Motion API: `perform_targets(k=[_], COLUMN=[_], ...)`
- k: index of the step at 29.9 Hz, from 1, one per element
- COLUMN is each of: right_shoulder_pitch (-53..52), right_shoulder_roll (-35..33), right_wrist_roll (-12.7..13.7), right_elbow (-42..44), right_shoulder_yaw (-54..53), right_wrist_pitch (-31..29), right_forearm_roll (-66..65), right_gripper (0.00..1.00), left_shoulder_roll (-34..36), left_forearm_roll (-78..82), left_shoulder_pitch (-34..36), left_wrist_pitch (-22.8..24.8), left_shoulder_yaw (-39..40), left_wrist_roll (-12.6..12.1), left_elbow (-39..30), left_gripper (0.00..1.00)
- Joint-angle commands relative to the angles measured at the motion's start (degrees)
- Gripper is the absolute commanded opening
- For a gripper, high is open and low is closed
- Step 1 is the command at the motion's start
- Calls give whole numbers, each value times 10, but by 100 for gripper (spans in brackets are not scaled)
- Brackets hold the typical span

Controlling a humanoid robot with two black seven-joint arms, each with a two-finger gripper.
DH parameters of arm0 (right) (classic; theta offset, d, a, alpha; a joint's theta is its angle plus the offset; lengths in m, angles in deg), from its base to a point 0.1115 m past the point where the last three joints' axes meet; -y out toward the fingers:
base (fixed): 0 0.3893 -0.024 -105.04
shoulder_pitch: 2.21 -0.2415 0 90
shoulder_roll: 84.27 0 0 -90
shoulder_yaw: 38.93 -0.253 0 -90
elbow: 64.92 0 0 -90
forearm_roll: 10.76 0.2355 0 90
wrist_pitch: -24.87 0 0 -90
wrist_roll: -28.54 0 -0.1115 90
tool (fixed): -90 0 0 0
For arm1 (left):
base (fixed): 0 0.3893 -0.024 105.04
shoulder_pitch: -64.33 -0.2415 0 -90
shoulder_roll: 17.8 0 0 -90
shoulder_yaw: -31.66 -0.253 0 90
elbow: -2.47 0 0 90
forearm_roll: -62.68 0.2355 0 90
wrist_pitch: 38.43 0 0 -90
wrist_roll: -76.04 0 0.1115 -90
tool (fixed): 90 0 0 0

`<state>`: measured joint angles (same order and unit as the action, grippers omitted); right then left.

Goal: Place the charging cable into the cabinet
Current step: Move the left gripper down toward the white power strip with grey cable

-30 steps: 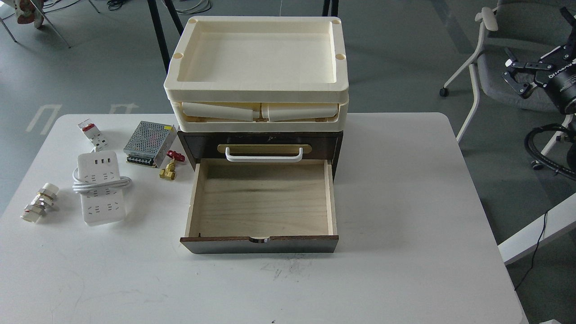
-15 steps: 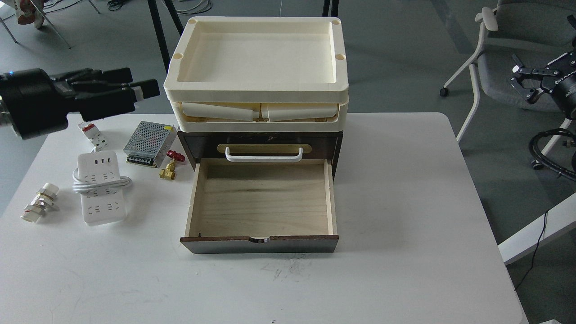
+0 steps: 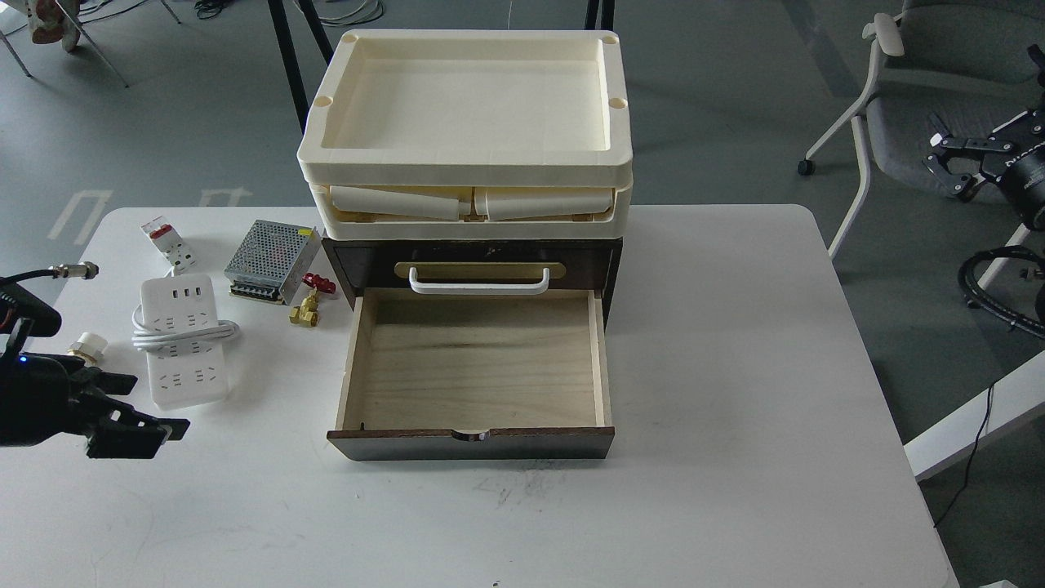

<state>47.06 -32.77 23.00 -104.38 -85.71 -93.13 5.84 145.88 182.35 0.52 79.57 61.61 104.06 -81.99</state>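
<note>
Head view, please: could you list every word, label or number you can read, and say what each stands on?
None can be read for certain.
Right arm's white lettering: cut off and blurred.
Power supply box: no readable label.
Breaker: markings too small.
Charging cable: no text shows.

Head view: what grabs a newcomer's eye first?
The dark cabinet at table centre, its pale drawer pulled open and empty, with cream trays stacked on top. Left of it lies the white power strip with its cord looped round. The left gripper hangs just beside the strip's near end, holding nothing.
</note>
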Motion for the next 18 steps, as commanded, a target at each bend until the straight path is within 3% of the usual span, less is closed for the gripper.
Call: perform_targets(k=[1,4,10,18], right_shoulder_pitch=[0,0,2,5], right_shoulder_roll=[0,-1,-6,-6], right_wrist_roll=[0,0,0,0], right_elbow=[0,0,-1,-1], right_shoulder_yaw=[0,-1,-2,-2], right_wrist_pitch=[0,0,0,0], right_forearm_roll=[0,0,0,0], right_gripper=[100,100,100,100], left_shoulder_roll=[-50,-93,-109,-178], left_forearm_roll=[53,53,53,53], left_shoulder_pitch=[13,32,80,102], left_wrist_pitch=[-8,-15,-15,-18], left_shoulder_yaw=[0,-2,-2,-2], left_wrist_roll=[0,0,0,0], left_elbow=[52,90,104,191], left_gripper=[99,99,99,98])
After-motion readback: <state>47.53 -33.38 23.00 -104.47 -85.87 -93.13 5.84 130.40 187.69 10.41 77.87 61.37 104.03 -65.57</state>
